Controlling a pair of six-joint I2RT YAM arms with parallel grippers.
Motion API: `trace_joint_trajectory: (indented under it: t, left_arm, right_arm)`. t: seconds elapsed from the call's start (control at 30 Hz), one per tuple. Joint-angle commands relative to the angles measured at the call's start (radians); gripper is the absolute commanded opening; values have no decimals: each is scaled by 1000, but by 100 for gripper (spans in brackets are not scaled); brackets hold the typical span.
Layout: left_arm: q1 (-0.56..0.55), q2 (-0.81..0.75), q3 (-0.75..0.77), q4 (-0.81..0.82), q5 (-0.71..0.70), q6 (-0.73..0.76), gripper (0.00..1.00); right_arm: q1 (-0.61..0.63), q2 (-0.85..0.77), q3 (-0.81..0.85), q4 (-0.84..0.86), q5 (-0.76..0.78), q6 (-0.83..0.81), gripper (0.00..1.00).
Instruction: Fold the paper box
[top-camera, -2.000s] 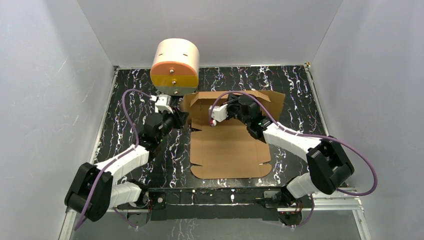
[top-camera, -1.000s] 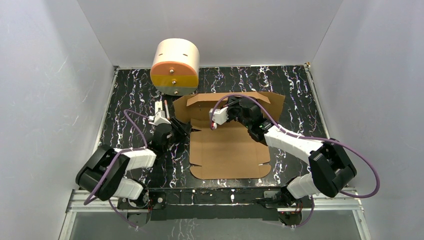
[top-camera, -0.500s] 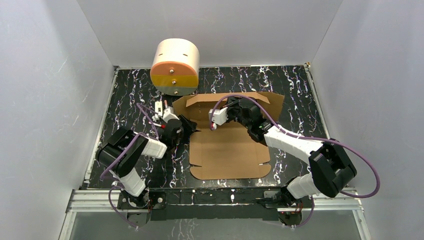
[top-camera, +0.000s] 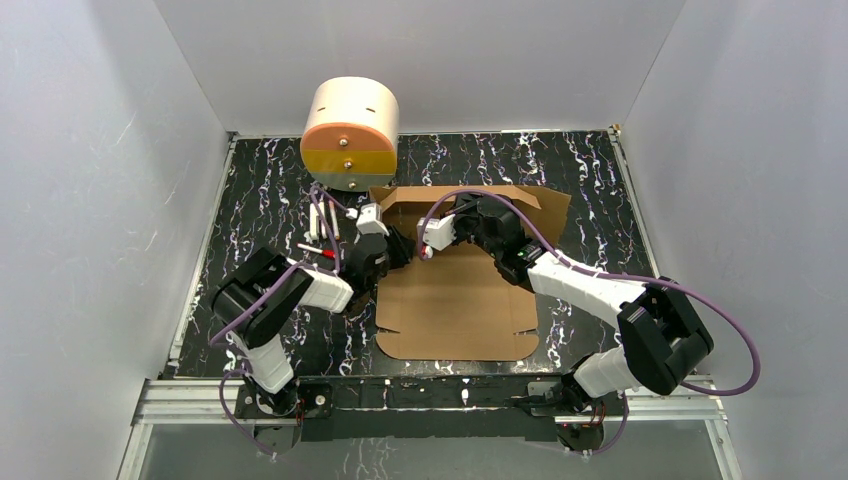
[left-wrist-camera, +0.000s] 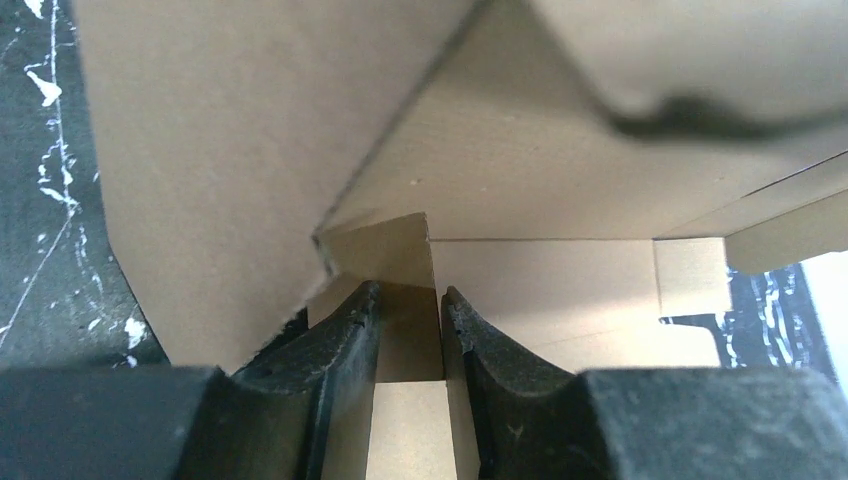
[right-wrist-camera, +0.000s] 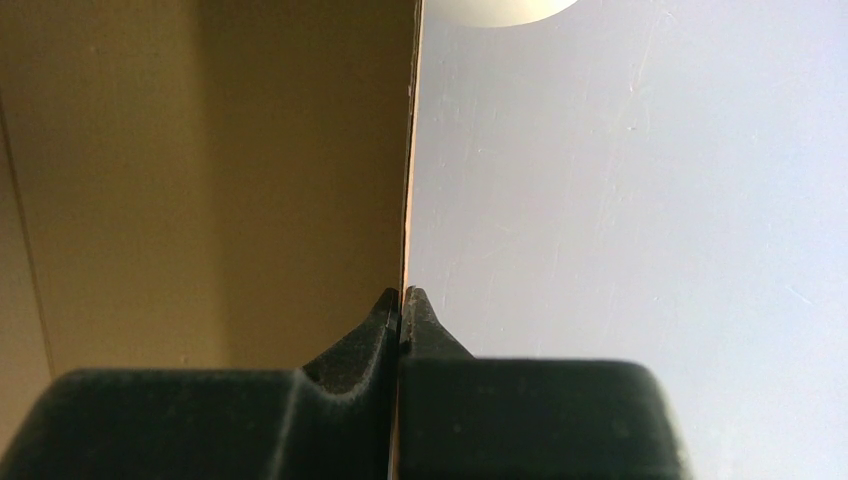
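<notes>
The paper box (top-camera: 455, 300) is a brown cardboard sheet lying flat mid-table, with its far flaps (top-camera: 510, 198) raised. My left gripper (top-camera: 398, 246) is at the box's far left corner. In the left wrist view the left gripper (left-wrist-camera: 408, 295) is a little open, with cardboard (left-wrist-camera: 540, 150) seen flat behind the narrow gap and a small tab (left-wrist-camera: 385, 255) just past the fingertips. My right gripper (top-camera: 458, 210) is at the raised far flap. In the right wrist view the right gripper (right-wrist-camera: 402, 292) is shut on a cardboard edge (right-wrist-camera: 408, 150) seen end-on.
A cream cylinder (top-camera: 350, 135) with an orange and yellow front stands at the far left, close behind the box. A few small white and red sticks (top-camera: 320, 232) lie left of the box. Grey walls (top-camera: 120, 180) enclose the black marbled table (top-camera: 590, 190).
My left arm has swung right from beside the box to its far left corner. The left side flap that lay outward now stands folded in. The right gripper has held its place.
</notes>
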Motion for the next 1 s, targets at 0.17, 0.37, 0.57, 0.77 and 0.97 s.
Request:
trace_joint_trajectory:
  t: [0.17, 0.37, 0.57, 0.77, 0.97]
  left_arm:
    - [-49, 14, 19, 34, -54, 129, 30]
    - [-49, -134, -45, 28, -106, 172, 38]
    - [-49, -297, -112, -14, -152, 227, 44]
    - [-32, -418, -159, -47, -147, 350, 45]
    - [94, -530, -188, -99, -31, 401, 45]
  right_arm:
    - [22, -9, 19, 33, -17, -5, 3]
    - [22, -12, 18, 31, 1, -15, 3]
    - [22, -5, 31, 23, 19, -23, 3]
    - [21, 6, 51, 1, 39, -26, 2]
    - [22, 11, 63, -38, 34, -26, 2]
